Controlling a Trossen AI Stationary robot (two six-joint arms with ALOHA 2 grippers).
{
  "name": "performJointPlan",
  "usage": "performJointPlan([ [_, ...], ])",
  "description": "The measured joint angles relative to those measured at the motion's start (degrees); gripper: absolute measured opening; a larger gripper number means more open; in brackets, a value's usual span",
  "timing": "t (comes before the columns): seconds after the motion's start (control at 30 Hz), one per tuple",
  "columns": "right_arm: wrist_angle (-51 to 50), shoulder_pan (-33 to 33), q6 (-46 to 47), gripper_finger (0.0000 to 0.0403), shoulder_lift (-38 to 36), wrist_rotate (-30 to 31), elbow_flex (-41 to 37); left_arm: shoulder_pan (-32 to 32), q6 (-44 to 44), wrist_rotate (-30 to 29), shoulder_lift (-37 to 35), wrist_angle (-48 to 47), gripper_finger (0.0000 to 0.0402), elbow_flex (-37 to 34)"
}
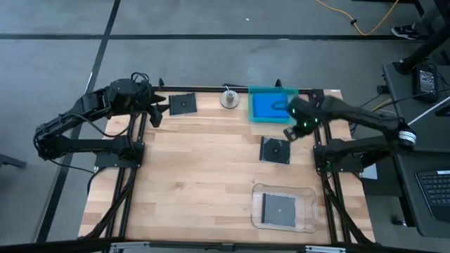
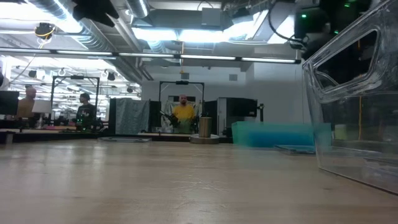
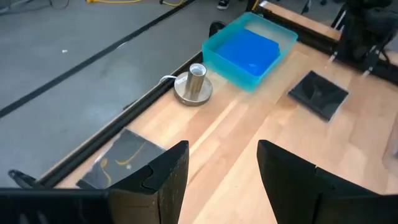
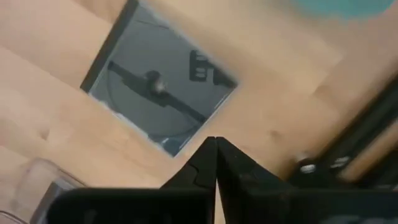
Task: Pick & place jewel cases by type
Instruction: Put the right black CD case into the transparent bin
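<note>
Nearest the bench's front edge, toward its right corner, we see a dark squarish jewel case [image 1: 279, 209] lying inside the clear plastic tray [image 1: 305, 195]. Farther back, a second dark squarish case [image 1: 275, 150] lies flat on the wood, with the right gripper [image 1: 292, 131] above its far right corner, fingers pressed together, empty. At the back edge, a blue rectangular case [image 1: 267, 107] sits in the teal translucent tray [image 1: 273, 91], beside a small metal cylinder on a round base [image 1: 230, 98]. A third dark case [image 1: 182, 104] lies beside the left gripper [image 1: 156, 110], fingers apart, empty.

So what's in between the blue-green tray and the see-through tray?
A dark jewel case lies flat on the table between the teal tray and the clear tray. The high view shows it best.
</note>
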Motion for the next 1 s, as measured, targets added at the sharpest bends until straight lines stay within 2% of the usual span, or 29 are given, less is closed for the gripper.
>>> performJointPlan([
  [0.1,3.74,4.41,6.21,0.0010,-2.31,-0.07,-6.38,0.00,2.70,0.46,0.88,0.21,0.0187,0.00],
  [0.27,9.75,8.94,8.69,0.0006,-1.24,-0.18,-15.65,0.00,3.49,0.41,3.83,1.24,0.0187,0.00],
  [0.43,18.21,10.03,9.24,0.0004,2.03,-1.10,-23.13,0.00,2.40,-0.03,7.98,1.29,0.0187,0.00],
  [0.53,26.23,10.03,7.47,0.0004,4.63,-1.29,-26.02,0.00,-0.21,-2.82,11.13,1.79,0.0187,-0.34],
  [0.6,27.85,9.91,6.03,0.0004,6.78,-1.56,-26.44,0.00,-3.16,-4.57,12.66,4.29,0.0187,-2.93],
  [0.73,27.20,9.88,0.92,0.0004,12.26,-1.23,-24.20,0.00,-13.46,-2.93,14.80,17.35,0.0187,-13.99],
  [0.87,24.94,9.65,-5.90,0.0004,16.22,0.30,-21.33,0.11,-24.43,4.09,19.39,37.57,0.0187,-26.18],
  [1.0,23.16,8.35,-9.08,0.0004,19.39,0.23,-19.29,-0.35,-31.44,11.47,27.84,53.54,0.0187,-31.28],
])
